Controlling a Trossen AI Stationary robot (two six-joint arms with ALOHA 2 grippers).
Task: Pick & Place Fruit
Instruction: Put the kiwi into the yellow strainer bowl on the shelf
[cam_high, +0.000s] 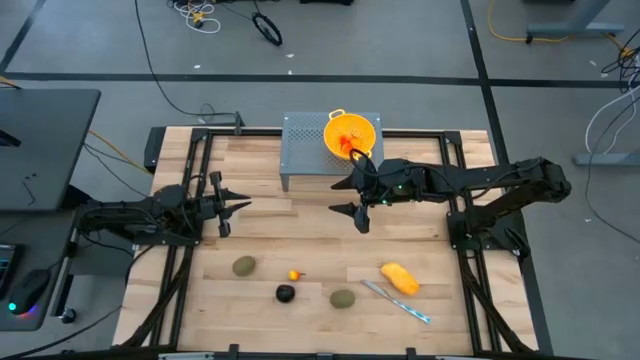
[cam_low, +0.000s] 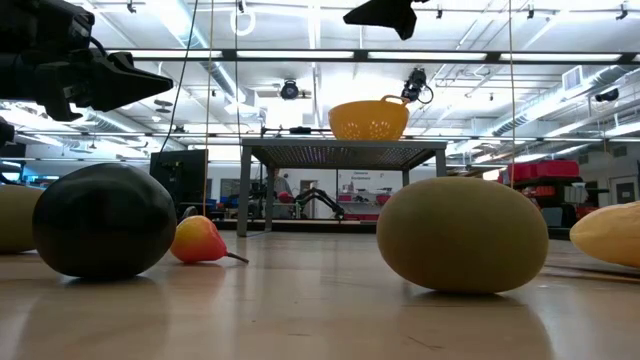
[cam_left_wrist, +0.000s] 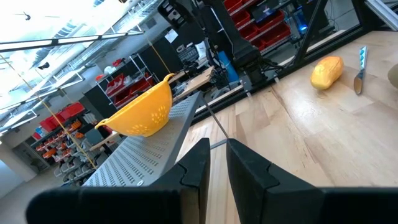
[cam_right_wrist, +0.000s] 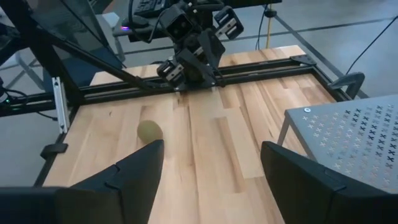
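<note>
High view: right gripper (cam_high: 352, 199) open and empty over bare planks, beside the perforated metal stand (cam_high: 312, 150) carrying the yellow colander (cam_high: 351, 133). The fruit lies well below it: olive ovals (cam_high: 244, 266), black ball (cam_high: 285, 293), yellow-orange oblong (cam_high: 399, 278). Left gripper (cam_high: 232, 208) nearly closed, empty.
Low view: matte oval (cam_low: 462, 233), glossy ball (cam_low: 104, 220).

The wooden table (cam_high: 300, 225) bears scattered fruit (cam_high: 399, 277), a knife (cam_high: 397, 301) and a metal stand (cam_high: 305, 150).

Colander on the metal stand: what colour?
Yellow, with small perforations. The colander shows best in the left wrist view, sitting on the grey perforated stand.
</note>
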